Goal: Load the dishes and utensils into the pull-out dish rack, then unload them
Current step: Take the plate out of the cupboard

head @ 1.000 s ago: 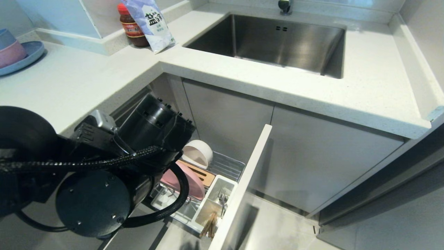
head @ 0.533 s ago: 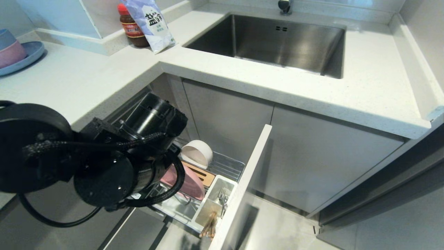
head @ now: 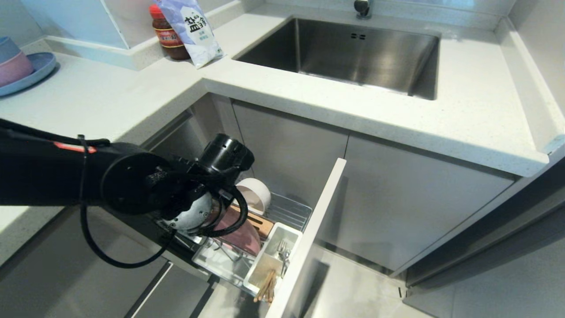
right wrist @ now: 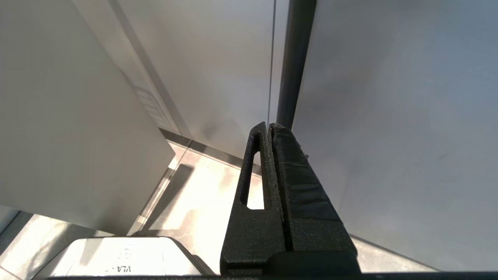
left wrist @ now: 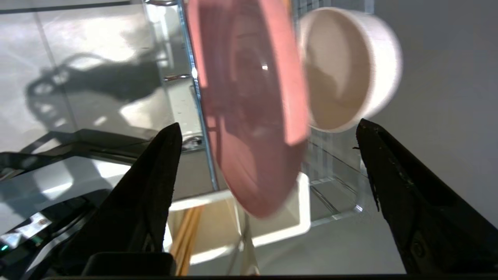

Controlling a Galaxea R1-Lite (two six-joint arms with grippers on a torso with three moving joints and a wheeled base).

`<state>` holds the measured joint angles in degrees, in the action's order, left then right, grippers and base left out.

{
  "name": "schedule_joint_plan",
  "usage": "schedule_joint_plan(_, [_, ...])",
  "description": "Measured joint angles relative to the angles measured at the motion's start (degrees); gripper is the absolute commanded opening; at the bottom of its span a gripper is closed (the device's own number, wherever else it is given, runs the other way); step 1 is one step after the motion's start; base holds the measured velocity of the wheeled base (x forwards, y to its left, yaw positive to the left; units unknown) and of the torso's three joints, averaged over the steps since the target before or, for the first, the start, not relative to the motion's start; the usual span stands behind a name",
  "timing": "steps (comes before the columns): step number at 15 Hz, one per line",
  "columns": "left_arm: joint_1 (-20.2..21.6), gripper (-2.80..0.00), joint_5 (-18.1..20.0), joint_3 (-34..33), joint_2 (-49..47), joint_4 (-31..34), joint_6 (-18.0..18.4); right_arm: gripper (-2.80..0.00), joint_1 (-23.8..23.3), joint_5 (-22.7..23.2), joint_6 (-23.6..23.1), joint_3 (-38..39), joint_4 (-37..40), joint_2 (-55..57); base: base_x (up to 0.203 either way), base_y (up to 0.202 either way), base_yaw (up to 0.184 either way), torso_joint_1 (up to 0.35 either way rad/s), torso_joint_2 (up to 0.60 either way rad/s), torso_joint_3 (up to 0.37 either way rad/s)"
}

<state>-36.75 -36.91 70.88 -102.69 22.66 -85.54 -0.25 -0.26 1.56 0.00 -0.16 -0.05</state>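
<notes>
While the left gripper (left wrist: 268, 128) hangs over the chrome wire pull-out dish rack (head: 287, 212), its fingers (left wrist: 155, 175) gape wide, gripping nothing; the large round pink plate (left wrist: 249, 101) stands on edge between them, untouched. Beyond it sits the cream-white bowl (left wrist: 346, 74). Nearer, the white plastic cutlery holder (head: 273, 251) carries the wooden chopsticks (head: 266, 287) and silver fork (head: 282, 254). The right gripper (right wrist: 272, 163) is parked, clamped empty beside cabinet panels (right wrist: 389, 116).

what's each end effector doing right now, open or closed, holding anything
Left end effector: open, holding nothing, fingers either side of the pink plate.
Right end effector: closed, empty.
</notes>
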Motion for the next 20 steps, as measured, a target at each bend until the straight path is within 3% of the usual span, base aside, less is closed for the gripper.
schedule_joint_plan(5, [2.2,0.00,1.5,0.9,-5.3,-2.7,0.0,-2.80,0.0,0.0,0.0,0.0,0.0,0.0,0.000,0.000,0.000,0.000,0.00,0.000])
schedule_joint_plan(6, [2.3,-2.80,1.6,0.9,-5.8,-2.9,0.0,-2.80,0.0,0.0,0.0,0.0,0.0,0.0,0.000,0.000,0.000,0.000,0.00,0.000])
schedule_joint_plan(20, [0.9,-2.80,-1.0,-0.5,-3.9,-6.0,-0.1,-2.80,0.0,0.0,0.0,0.0,0.0,0.0,0.000,0.000,0.000,0.000,0.00,0.000])
